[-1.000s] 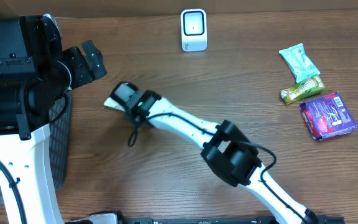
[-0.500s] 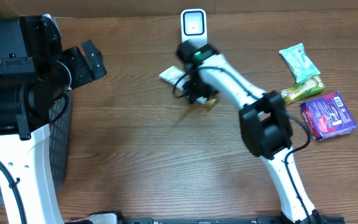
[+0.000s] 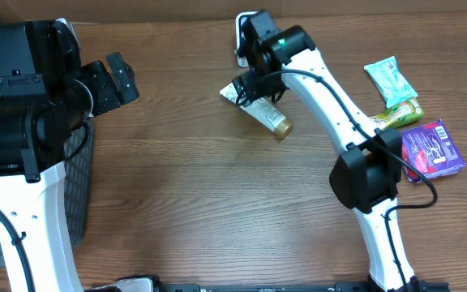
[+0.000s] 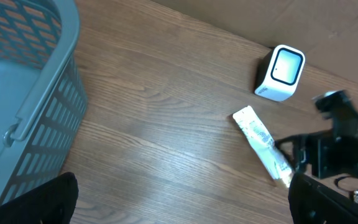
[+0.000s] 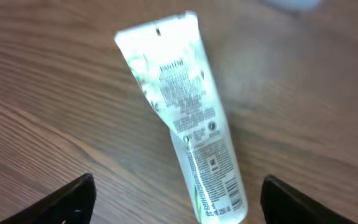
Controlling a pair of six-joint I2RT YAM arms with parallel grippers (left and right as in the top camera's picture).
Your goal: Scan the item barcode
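Two claws: both stand apart and empty. The left claw (image 4: 182, 202) is spread wide over bare wood. The right claw (image 5: 185, 200) hangs above the tube, touching nothing.
Task's thing: the white squeeze tube with a gold cap (image 3: 259, 115) lies flat on the brown wooden worktop (image 3: 185, 203). It is just in front of the small white box scanner (image 4: 281, 73), crimped end nearest it.
Just changed: the right claw lets go and its fingers are widening, so the tube is down!
Against a second ago: the right arm was low at mid-left with the tube. Now it reaches far up beside the scanner. The left arm hasn't budged.
Meaning: the tube is delivered to the scanner. Its printed side faces up, and whether the barcode has been read, I cannot tell.
Bystanders: the grey-blue slatted plastic basket (image 4: 36, 93) and the three snack packets (image 3: 416, 134) sit untouched.
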